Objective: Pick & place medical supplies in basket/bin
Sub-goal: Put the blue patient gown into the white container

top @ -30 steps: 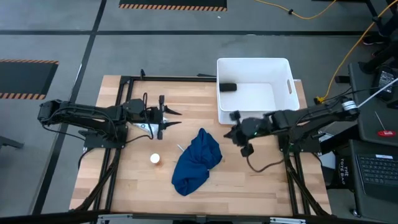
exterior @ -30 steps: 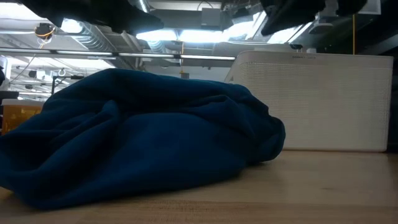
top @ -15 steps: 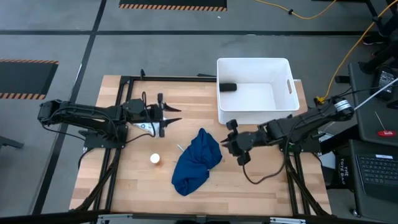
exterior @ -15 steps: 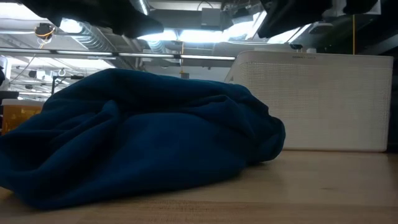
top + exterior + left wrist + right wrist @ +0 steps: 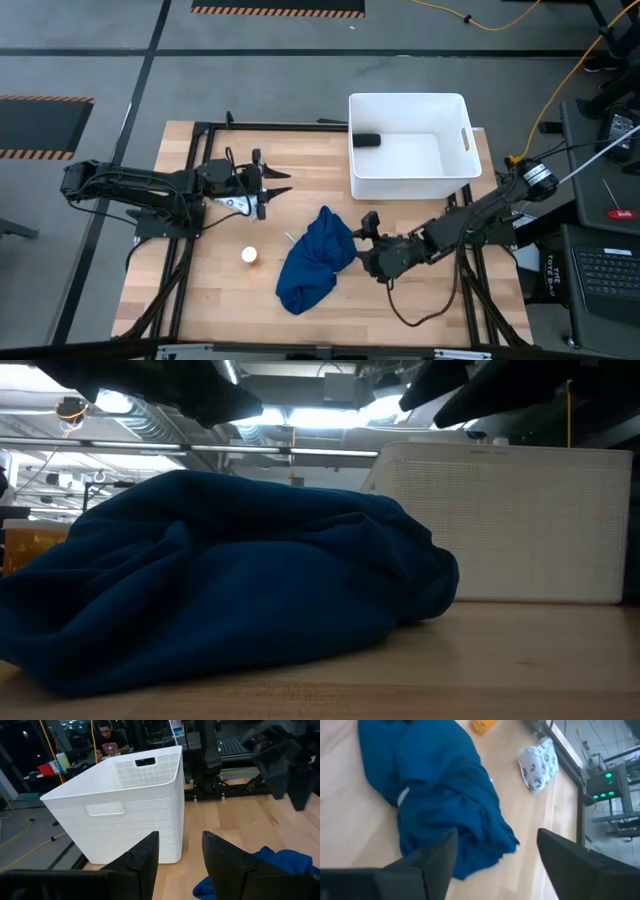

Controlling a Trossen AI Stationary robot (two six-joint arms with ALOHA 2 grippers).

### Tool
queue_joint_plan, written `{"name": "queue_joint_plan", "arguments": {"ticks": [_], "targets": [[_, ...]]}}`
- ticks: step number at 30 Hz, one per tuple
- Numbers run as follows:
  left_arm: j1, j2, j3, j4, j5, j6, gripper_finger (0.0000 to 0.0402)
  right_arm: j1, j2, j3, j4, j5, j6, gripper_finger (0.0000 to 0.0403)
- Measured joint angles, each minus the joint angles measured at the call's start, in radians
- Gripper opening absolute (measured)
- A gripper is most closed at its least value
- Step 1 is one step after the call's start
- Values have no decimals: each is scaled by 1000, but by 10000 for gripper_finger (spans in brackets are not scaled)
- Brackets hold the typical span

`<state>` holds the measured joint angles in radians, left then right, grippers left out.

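The dark-blue cloth (image 5: pixel 315 258) lies crumpled on the wooden table, near its middle. My right gripper (image 5: pixel 362 243) hovers open just to the right of the cloth, slanting down at it; the right wrist view shows the cloth (image 5: pixel 435 795) below and between its fingers. The white packet (image 5: pixel 538 764) lies on the table beside my left gripper (image 5: pixel 272 188), which stands open and holds nothing. A white-orange round item (image 5: pixel 249 256) sits left of the cloth. The white tub (image 5: pixel 408 145) stands at the far right with a black cylinder (image 5: pixel 366 140) inside.
A black metal frame (image 5: pixel 200 130) runs along the table's left, far and right sides. Bare wood (image 5: pixel 420 300) lies right of the cloth, toward the near edge. In the left wrist view a person (image 5: pixel 107 737) sits in the room behind the tub (image 5: pixel 125 805).
My right gripper has swung from beside the tub's near wall toward the near edge and left, down to the cloth's right side, and has opened wide. The cloth and the other things have stayed put.
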<state>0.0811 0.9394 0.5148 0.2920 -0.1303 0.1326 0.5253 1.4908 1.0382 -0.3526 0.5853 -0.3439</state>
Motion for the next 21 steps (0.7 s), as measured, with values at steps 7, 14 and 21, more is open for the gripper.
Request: {"name": "queue_joint_plan", "arguments": {"ticks": [7,14,21], "targets": [[-1,0,0,-3,0,1,143,29,107,56,28,-2,20,304],[-1,0,0,-6,0,-12,143,36,182,102,37,-3,11,304],[-1,0,0,-6,0,-19,143,36,267,102,73,-5,-6,304]]}}
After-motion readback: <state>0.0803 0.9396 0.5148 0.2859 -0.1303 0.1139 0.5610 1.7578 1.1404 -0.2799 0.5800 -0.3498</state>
